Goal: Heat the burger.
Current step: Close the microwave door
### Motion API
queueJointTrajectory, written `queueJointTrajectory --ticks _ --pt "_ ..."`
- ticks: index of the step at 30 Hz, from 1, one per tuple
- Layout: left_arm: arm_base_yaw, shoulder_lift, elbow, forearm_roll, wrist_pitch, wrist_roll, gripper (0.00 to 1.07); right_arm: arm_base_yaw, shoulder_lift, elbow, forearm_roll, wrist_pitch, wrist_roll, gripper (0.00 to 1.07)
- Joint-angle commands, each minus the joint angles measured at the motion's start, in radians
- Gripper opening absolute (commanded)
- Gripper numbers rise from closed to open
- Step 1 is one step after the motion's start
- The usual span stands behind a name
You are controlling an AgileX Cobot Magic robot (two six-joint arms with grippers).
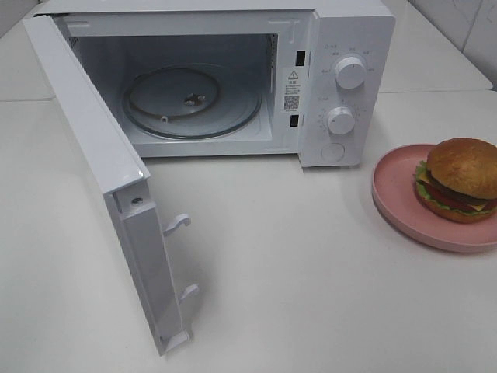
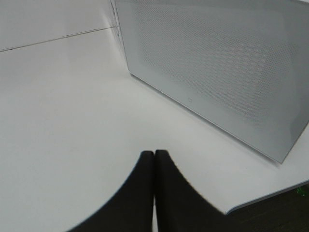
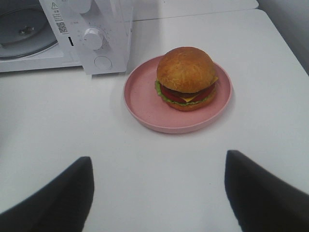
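With the microwave (image 1: 233, 85) door (image 1: 101, 179) open at 9 o'clock and the left claw (image 2: 154, 166) closed, the burger (image 1: 460, 179) sat on its plate (image 1: 396, 194) at 3 o'clock, awaiting pickup; the open, empty right claw (image 3: 159, 186) needed to advance and grasp it.

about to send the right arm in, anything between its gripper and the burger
Nothing visible. The right gripper is open, with only bare table between it and the burger on the pink plate.
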Motion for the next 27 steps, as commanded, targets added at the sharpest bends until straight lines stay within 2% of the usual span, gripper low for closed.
queueJointTrajectory --ticks 1,9,12,13,16,17,20,21,24,27 --pt "0.002 -0.019 0.003 -0.005 -0.015 -0.007 0.00 0.016 -0.027 0.002 -0.023 -0.009 0.027 0.71" --pt "0.002 0.016 -0.016 -0.082 -0.059 -0.007 0.00 0.021 -0.027 0.002 -0.033 -0.009 0.040 0.71" --pt "0.002 0.047 -0.020 -0.093 -0.163 -0.006 0.00 0.021 -0.027 0.002 -0.033 -0.009 0.039 0.71" --pt "0.002 0.102 -0.018 -0.088 -0.268 -0.006 0.00 0.021 -0.027 0.002 -0.033 -0.009 0.039 0.71" --pt "0.002 0.127 -0.018 -0.084 -0.294 -0.006 0.00 0.021 -0.027 0.002 -0.033 -0.009 0.039 0.71" --pt "0.002 0.214 -0.018 -0.072 -0.364 0.018 0.00 0.021 -0.027 0.002 -0.033 -0.009 0.039 0.71" --pt "0.002 0.243 -0.018 -0.072 -0.385 0.031 0.00 0.021 -0.027 0.002 -0.032 -0.010 0.037 0.71" --pt "0.002 0.367 -0.018 -0.077 -0.481 0.067 0.00 0.021 -0.027 0.002 -0.032 -0.010 0.037 0.71" --pt "0.002 0.411 -0.018 -0.081 -0.511 0.079 0.00 0.021 -0.027 0.002 -0.032 -0.010 0.037 0.71" --pt "0.002 0.576 -0.018 -0.088 -0.627 0.085 0.00 0.021 -0.027 0.002 -0.032 -0.010 0.037 0.71"
